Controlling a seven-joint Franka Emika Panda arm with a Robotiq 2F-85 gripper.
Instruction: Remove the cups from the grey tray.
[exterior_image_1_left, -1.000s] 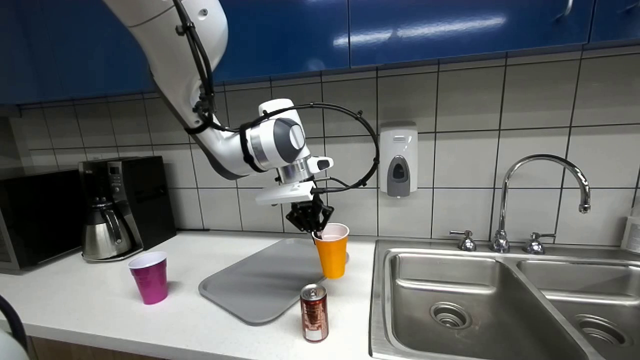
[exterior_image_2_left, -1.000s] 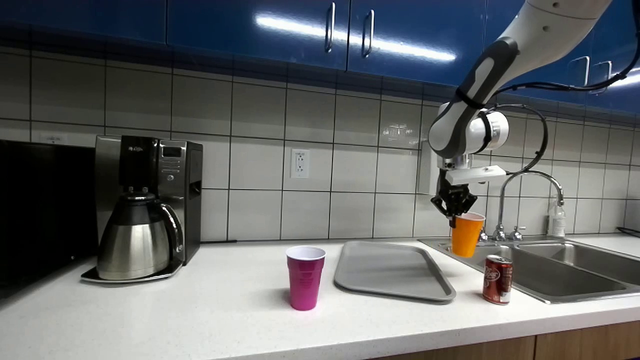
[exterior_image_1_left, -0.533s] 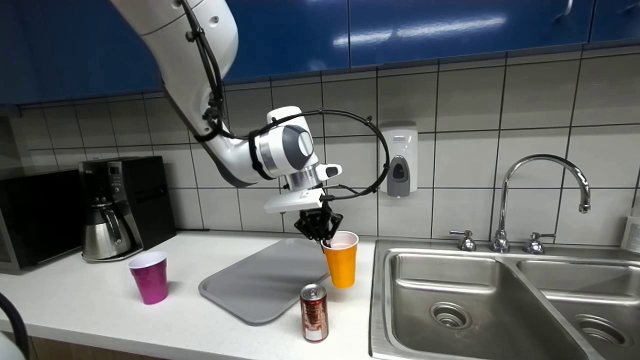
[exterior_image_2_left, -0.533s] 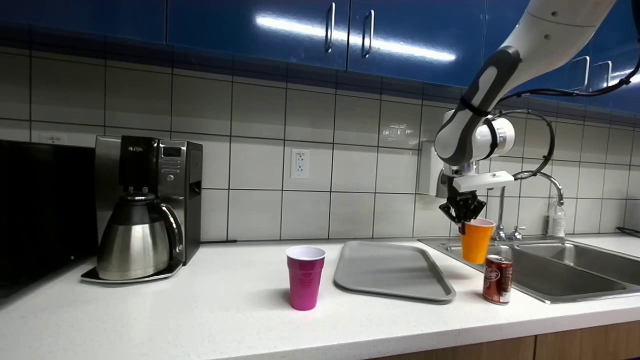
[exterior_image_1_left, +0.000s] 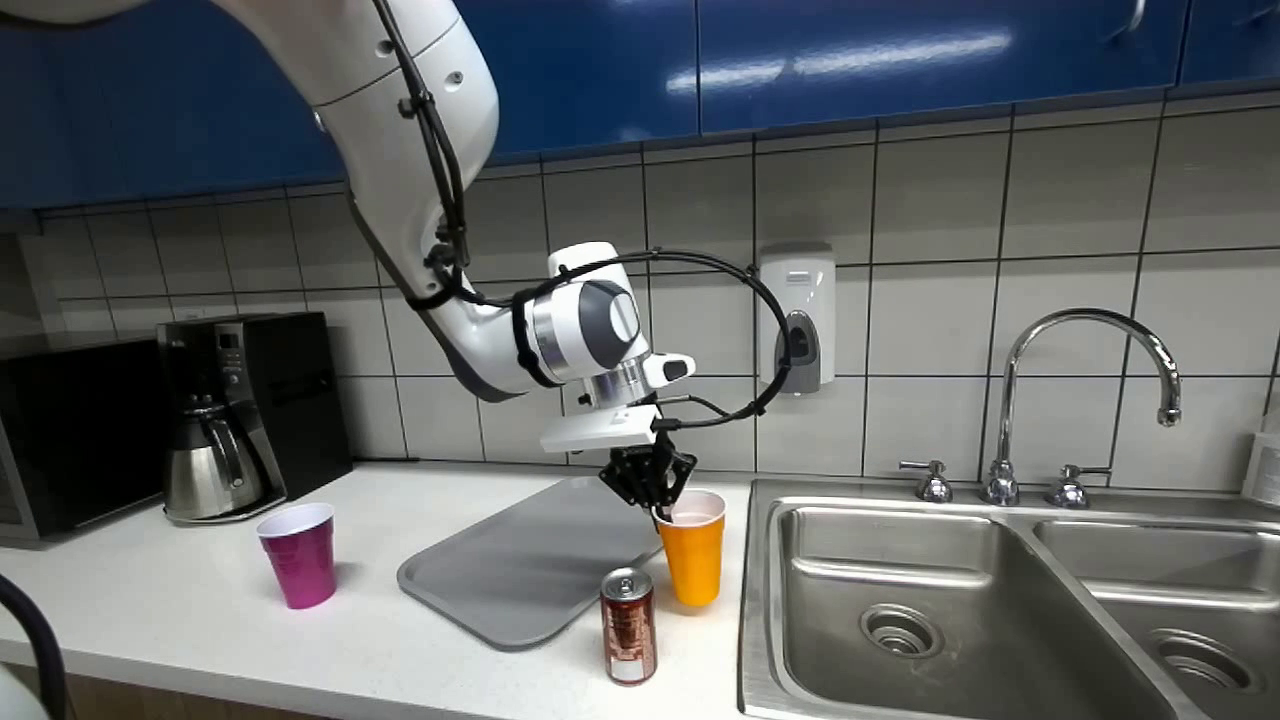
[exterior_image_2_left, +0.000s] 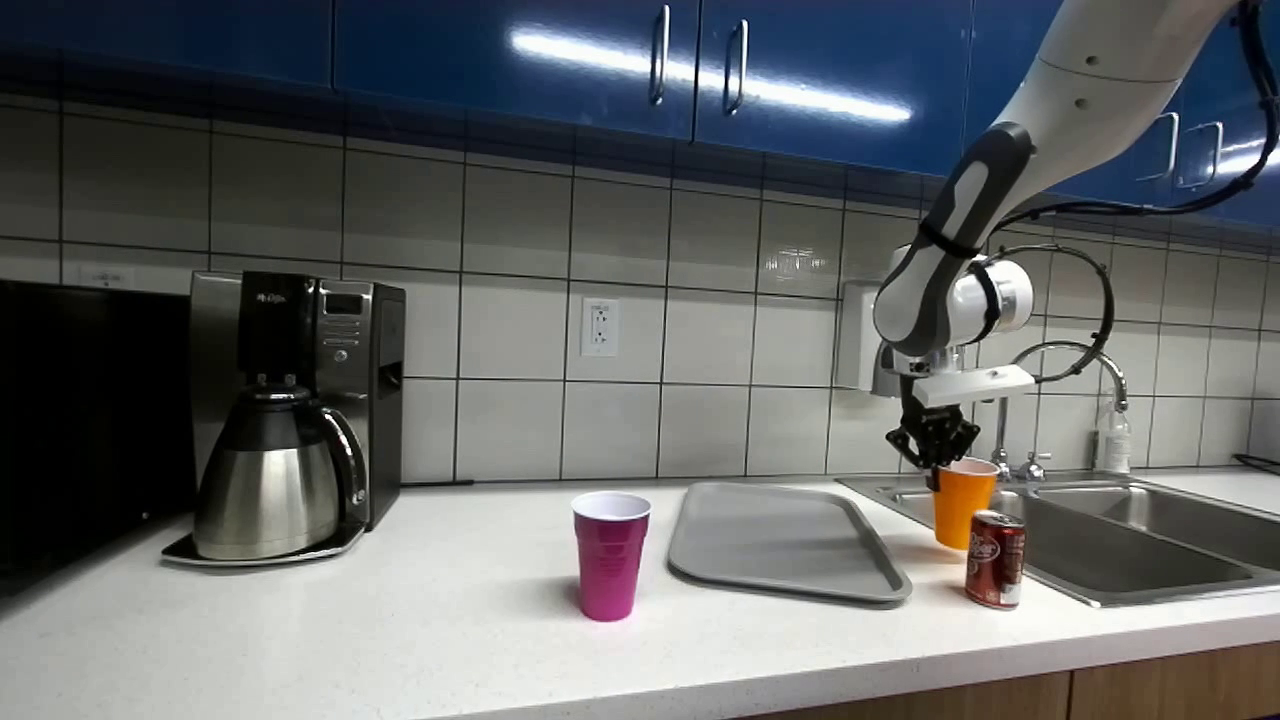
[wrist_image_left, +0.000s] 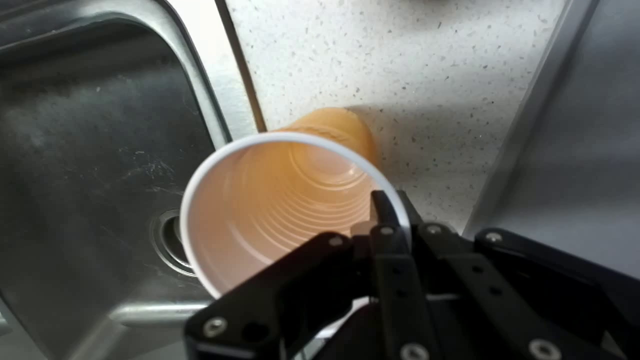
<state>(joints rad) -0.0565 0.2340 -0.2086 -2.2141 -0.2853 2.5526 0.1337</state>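
Down comes the orange cup toward speckled counter, tiled wall behind: mouth up, axis near vertical (tool gripping its edge).

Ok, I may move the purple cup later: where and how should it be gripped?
Probably by its rim, from above, one jaw inside, one outside: the purple cup stands upright, open end up, widening toward the top. The pincer holds the orange cup that way.
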